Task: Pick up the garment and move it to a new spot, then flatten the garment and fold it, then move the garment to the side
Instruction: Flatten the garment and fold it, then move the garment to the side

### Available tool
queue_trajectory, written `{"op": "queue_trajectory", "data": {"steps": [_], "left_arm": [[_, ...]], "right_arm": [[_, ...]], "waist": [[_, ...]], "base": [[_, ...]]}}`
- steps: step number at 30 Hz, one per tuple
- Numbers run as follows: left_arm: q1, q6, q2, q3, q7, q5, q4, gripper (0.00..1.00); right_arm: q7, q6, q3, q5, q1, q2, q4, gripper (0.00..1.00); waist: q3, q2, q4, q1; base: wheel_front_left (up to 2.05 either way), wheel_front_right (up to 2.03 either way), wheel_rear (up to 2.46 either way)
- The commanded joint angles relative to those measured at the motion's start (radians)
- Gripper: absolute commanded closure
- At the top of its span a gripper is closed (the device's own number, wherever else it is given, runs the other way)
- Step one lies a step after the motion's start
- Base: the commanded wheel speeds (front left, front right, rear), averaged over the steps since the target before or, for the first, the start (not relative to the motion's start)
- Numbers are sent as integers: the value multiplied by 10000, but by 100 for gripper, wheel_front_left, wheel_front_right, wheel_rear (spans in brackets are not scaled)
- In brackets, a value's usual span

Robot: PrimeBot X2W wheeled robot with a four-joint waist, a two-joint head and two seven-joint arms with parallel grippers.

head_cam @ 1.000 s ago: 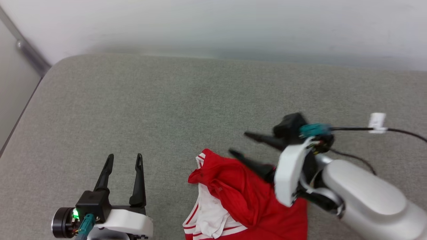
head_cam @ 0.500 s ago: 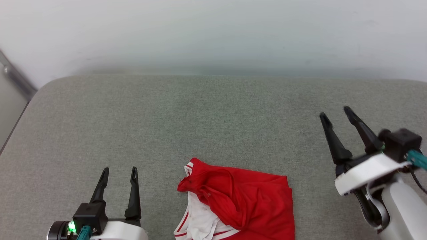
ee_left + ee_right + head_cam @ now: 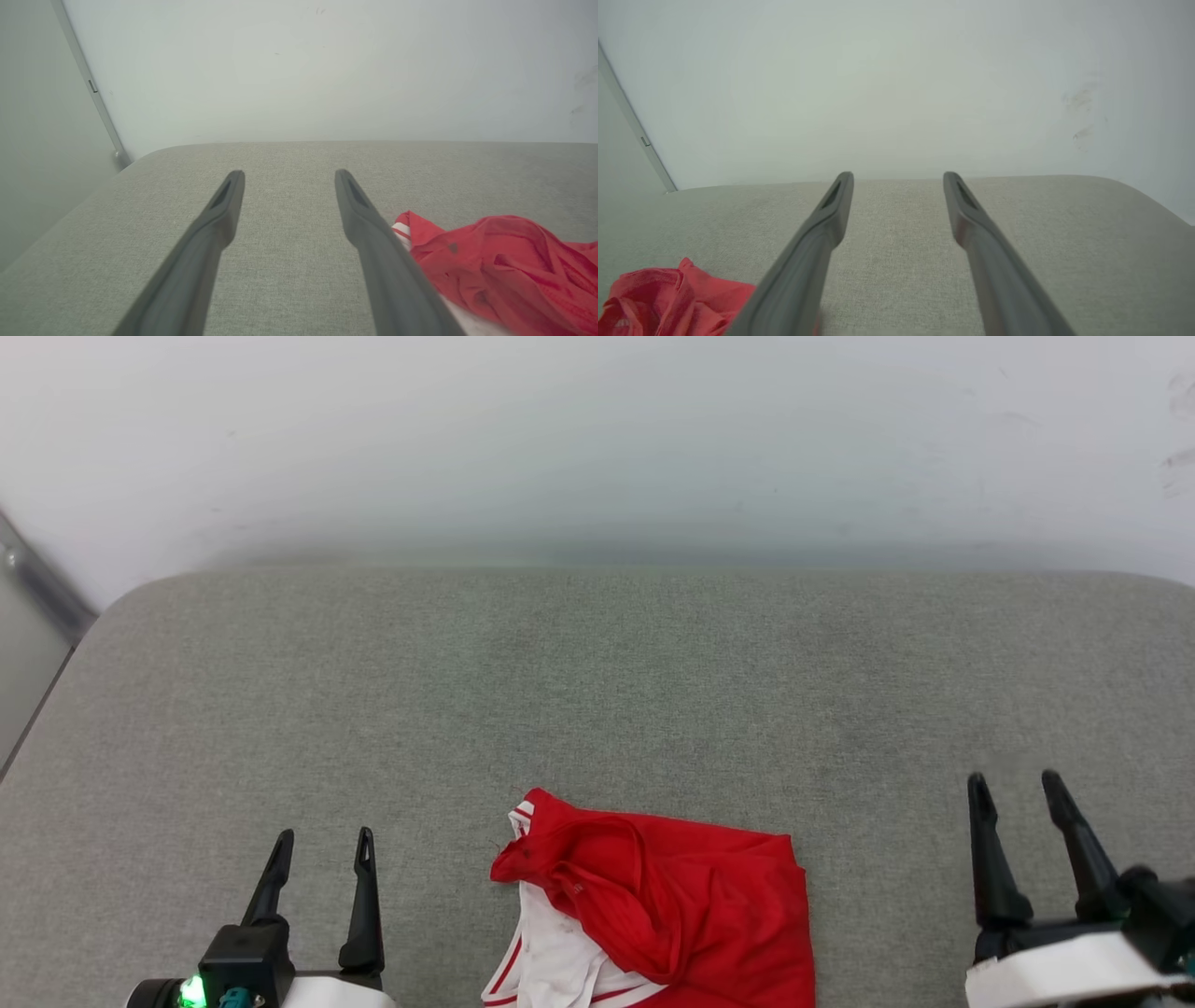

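- Head view: the garment [image 3: 691, 915] sits in a crumpled heap at the near edge of the grey table [image 3: 597, 691], dead centre between the two arms, and its lower part runs off the bottom of the frame.
  - The left gripper [image 3: 322, 838] is off to its left and the right gripper [image 3: 1015, 780] off to its right. Both have their fingers spread wide with nothing in them, pointing away from the robot.
  - Neither is touching the cloth. I'd say the left one is a bit nearer to the heap's edge, but not by much.
  - The visible part of the heap stretches roughly side to side, so each arm would have to swing inward to reach its end.
  - Looks-wise, the red body is bunched and folded over on top. A white sleeve with red stripes pokes out at the lower left, and there's a bit of striped trim at the top left corner.
- Left wrist view: the left gripper [image 3: 289, 175] has spread fingers with only bare table between them. The garment [image 3: 504, 266] is at the lower right, partly hidden behind the right-hand finger, red and wrinkly with a sliver of white at its edge.
- Right wrist view: it's the mirror case. The right gripper [image 3: 899, 177] is spread and empty, and the garment [image 3: 668, 298] is a red lump down in the lower left corner, beside the left-hand finger and not between the two.
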State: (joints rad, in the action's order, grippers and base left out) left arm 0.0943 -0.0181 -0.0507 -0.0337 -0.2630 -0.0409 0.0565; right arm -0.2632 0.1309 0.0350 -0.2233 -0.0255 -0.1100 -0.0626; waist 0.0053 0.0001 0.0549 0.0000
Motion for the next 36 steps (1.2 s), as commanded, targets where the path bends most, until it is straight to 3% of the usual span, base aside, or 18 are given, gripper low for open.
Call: {"op": "queue_trajectory", "data": {"steps": [1, 12, 17, 20, 24, 29, 33, 36], "left_arm": [[52, -28, 8, -34, -23, 68, -42, 0], [160, -33, 8, -55, -23, 103, -61, 0], [70, -37, 8, -40, -23, 117, -74, 0], [11, -54, 8, -29, -23, 107, -70, 0], [-34, -46, 8, -5, -23, 58, -78, 0], [-105, -8, 6, 55, -23, 13, -93, 0], [-239, -20, 8, 99, -23, -49, -113, 0], [-409, -41, 6, 147, -23, -67, -115, 0]], "right_arm": [[-14, -4, 69, 98, -341, 168, 154, 0], [-16, -4, 317, 335, -527, 437, 544, 0], [-17, -4, 545, 252, 470, -194, 989, 0], [196, -4, 246, -78, 1216, -921, 1003, 0], [2110, -5, -984, -1392, 2099, -2236, 996, 0], [5893, -4, -2368, -3816, 2721, -3754, 1213, 0], [8421, -4, -2717, -5867, 2799, -4369, 1136, 0], [9767, -4, -2736, -7161, 2651, -4410, 760, 0]], "waist": [[-6, -1, -7, 0], [11, -1, -8, 0], [70, -1, 19, 0], [111, -1, 61, 0], [200, -1, 112, 0], [364, -1, 168, 0], [599, -1, 230, 0], [822, -1, 335, 0]], "base": [[0, 0, 0], [0, 0, 0], [0, 0, 0], [0, 0, 0], [0, 0, 0], [0, 0, 0], [0, 0, 0], [0, 0, 0]]}}
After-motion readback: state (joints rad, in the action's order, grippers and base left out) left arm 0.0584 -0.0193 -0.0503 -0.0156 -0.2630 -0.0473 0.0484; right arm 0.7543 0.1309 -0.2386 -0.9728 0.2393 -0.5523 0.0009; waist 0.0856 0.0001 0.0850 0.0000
